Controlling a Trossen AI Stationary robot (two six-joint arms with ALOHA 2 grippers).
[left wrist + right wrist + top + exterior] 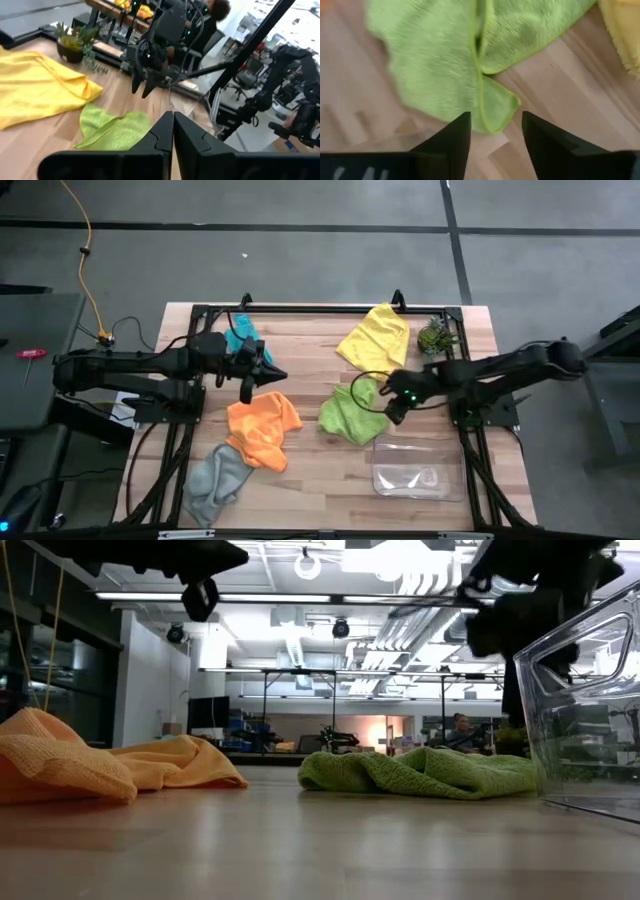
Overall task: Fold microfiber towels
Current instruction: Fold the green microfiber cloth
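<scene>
Where the butcher-block table [320, 480] meets grey concrete floor: five crumpled towels. Yellow towel [375, 338] far side, teal towel [241, 337] under left arm, orange towel [262, 427] centre, grey towel [216, 480] near edge, lime green towel [445, 65] beneath right gripper [496, 131], parted, empty. Left gripper [173, 131] clenched, empty.

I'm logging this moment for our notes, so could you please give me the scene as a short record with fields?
Surface: wooden table
Left end effector: shut, empty, raised above the orange towel
Right end effector: open, empty, over the lime green towel
Yellow towel: crumpled, beside the potted plant
Teal towel: partly under the left arm
Grey towel: crumpled at the table's edge
Clear tray: empty
Folded towels: none
</scene>
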